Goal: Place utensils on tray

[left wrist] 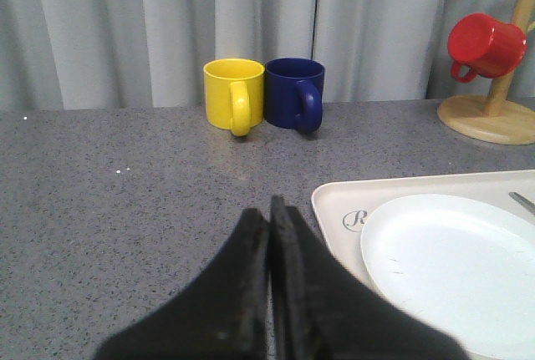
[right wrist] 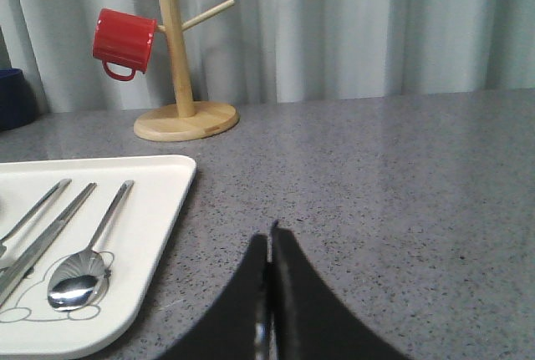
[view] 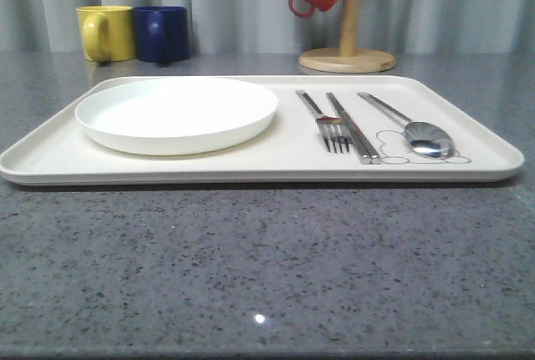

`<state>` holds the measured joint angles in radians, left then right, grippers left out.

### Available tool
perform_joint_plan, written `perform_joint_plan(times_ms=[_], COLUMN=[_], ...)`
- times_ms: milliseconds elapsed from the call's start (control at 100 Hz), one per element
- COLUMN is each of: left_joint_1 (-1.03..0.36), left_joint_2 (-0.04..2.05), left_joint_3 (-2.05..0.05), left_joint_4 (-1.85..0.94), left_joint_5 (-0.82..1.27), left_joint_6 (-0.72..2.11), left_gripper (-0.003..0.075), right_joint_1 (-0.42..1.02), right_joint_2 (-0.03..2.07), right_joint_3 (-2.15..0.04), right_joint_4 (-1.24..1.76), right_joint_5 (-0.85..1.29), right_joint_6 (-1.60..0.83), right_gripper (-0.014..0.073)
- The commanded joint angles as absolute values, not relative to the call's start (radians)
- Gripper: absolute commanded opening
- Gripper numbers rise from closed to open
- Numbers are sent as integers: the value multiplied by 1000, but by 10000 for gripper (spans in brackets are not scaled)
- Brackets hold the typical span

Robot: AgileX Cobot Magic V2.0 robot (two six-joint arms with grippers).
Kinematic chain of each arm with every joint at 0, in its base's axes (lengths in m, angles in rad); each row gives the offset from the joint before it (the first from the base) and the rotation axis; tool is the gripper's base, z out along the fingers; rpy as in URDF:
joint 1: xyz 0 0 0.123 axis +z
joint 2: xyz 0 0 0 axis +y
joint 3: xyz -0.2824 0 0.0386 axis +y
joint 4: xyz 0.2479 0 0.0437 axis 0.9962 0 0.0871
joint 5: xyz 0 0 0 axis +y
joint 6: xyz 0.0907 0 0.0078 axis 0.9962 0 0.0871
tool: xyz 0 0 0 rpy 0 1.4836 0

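Left gripper [left wrist: 269, 210] pressed together on nothing, well above the grey counter [left wrist: 125, 210]; right gripper [right wrist: 269, 239] likewise closed and empty. Just beside the left gripper, toward the robot's right, the near corner of the cream tray [left wrist: 330, 197], carrying the white plate [left wrist: 451, 268]. Left of the right gripper, on the tray's right end: spoon [right wrist: 79, 281] nearest, bowl resting on the rabbit drawing, then knife [right wrist: 50, 230], then fork [view: 328, 126] beyond, seen from the front lying parallel and close together, handles pointing away, all clear of the plate.

Judged complete: all three utensils inside the rim. Best done now by holding both arms back, clear of the tray edge, avoiding any sweep that could nudge tray or cutlery.

Farther off, beyond the left gripper, yellow mug [left wrist: 232, 93] touching blue mug [left wrist: 294, 93]; beyond the right, wooden mug tree [right wrist: 180, 84] with red mug [right wrist: 124, 43] hanging.
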<state>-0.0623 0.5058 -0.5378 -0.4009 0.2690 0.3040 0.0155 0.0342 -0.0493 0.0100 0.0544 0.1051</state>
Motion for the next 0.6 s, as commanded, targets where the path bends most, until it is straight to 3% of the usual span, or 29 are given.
perform_joint_plan(times_ms=[0, 590], left_joint_1=[-59, -59], left_joint_2=[509, 509], left_joint_3=[-564, -564], left_joint_4=[-410, -410], left_joint_5=[195, 195], left_joint_6=[302, 302], left_gripper=[-19, -19], right_joint_1=[8, 8], right_joint_2=[8, -29], right_joint_3=[-30, 27], right_joint_4=[11, -14], right_joint_5=[-82, -118], right_joint_6=[92, 92], right_gripper=[-69, -69])
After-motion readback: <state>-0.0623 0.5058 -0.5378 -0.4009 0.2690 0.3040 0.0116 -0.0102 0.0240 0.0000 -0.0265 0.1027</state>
